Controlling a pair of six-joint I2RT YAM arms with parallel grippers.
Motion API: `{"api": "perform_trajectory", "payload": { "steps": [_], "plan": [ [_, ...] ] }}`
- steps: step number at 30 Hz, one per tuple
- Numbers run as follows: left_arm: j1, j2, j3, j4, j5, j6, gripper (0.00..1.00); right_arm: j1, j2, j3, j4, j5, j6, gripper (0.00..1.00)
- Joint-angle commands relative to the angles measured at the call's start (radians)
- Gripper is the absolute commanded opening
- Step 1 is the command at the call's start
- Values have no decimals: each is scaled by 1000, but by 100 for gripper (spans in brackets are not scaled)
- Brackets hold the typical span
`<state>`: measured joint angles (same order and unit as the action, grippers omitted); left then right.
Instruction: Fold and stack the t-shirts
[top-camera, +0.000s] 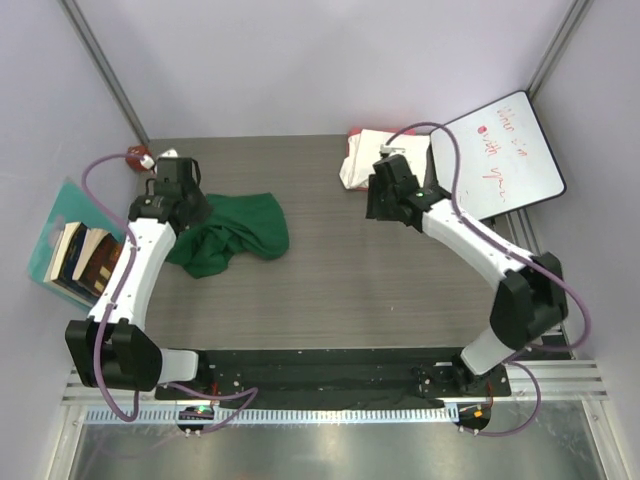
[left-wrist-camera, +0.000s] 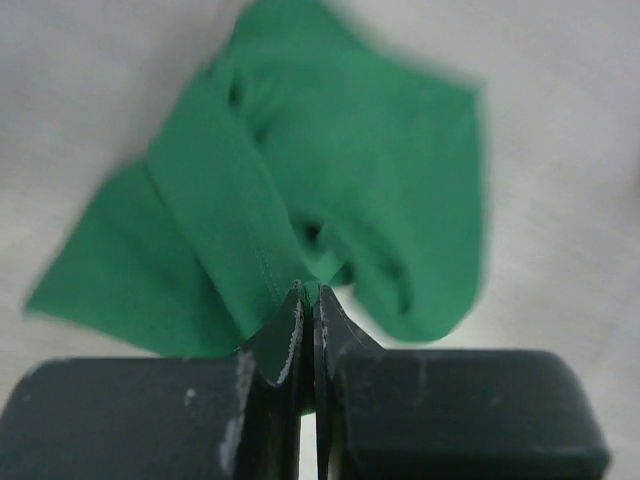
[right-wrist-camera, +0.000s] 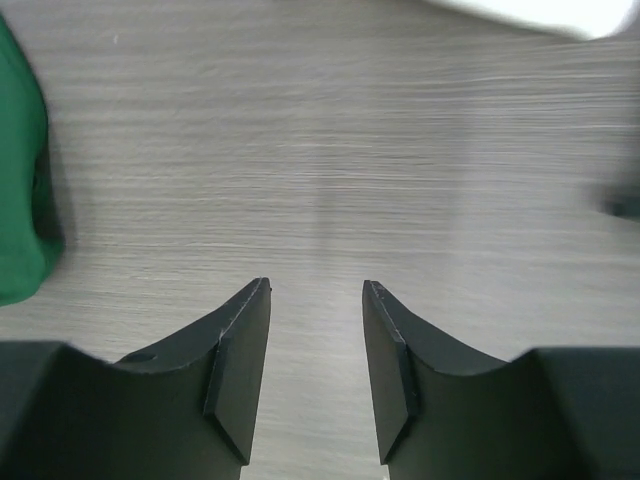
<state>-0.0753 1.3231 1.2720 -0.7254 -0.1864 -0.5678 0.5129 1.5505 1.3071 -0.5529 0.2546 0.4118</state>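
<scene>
Item one, green t-shirt (top-camera: 232, 236): crumpled and unfolded at left centre of the overhead frame, on the table (top-camera: 330, 280); the left gripper (left-wrist-camera: 308, 291) is shut and empty above it. Item two, cream-white folded bundle (top-camera: 362, 160): upper right of that frame, beside the whiteboard (top-camera: 505, 150), with a red-pink edge (top-camera: 357, 131) showing at its far side. The right gripper (right-wrist-camera: 316, 285) hangs over bare tabletop with jaws apart and nothing between them. Assessment: one shirt appears folded and placed, while the green one has yet to be spread, folded and stacked.
</scene>
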Motion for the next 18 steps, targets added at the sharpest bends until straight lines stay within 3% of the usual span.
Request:
{"api": "perform_trajectory", "payload": {
  "steps": [1, 6, 18],
  "plan": [
    [5, -67, -106, 27, 11, 3, 0, 3, 164, 67, 149, -240, 8, 49],
    [5, -104, -158, 46, 42, 8, 0, 41, 418, 272, 192, -333, 10, 50],
    [5, -156, -306, 12, 300, 83, 0, 133, 709, 685, 245, -400, 7, 54]
  ]
}}
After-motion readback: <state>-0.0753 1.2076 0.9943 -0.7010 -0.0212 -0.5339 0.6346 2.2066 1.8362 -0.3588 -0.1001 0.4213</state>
